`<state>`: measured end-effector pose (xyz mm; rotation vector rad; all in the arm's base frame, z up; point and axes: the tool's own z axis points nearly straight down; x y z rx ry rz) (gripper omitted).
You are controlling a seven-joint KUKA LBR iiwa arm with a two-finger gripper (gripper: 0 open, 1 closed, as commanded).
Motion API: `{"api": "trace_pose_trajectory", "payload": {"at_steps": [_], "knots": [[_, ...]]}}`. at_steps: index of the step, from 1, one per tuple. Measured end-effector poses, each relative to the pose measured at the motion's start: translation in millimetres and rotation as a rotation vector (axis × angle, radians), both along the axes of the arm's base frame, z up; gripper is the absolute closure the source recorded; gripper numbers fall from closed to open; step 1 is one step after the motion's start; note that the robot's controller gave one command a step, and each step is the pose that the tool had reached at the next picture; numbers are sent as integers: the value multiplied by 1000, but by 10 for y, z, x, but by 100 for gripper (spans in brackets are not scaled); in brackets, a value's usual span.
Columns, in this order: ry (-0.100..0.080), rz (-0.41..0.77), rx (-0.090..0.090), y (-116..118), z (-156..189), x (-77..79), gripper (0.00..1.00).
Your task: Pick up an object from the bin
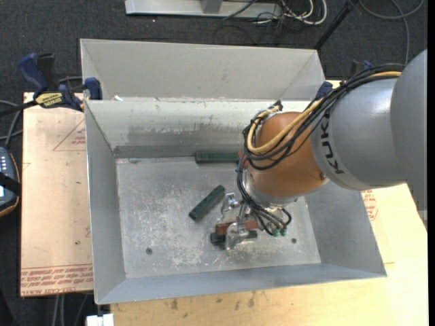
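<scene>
My gripper (236,227) is low over the bin floor, right of the middle and towards the front, under the orange wrist cover. A small reddish-brown block (219,238) is between its fingers. A dark green flat bar (206,203) lies slanted on the floor just to the gripper's left, apart from it. Small green fittings show on the cables just right of the gripper.
A second dark green bar (216,157) lies along the foot of the back wall, left of the arm. The arm and its cables cover the right part of the bin floor.
</scene>
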<state>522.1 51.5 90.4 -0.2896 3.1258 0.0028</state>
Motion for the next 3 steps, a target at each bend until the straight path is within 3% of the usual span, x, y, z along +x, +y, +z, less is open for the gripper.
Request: {"api": "trace_pose_trajectory", "payload": {"at_steps": [3], "knots": [[9,-1,-1,2,223,-23,100]]}}
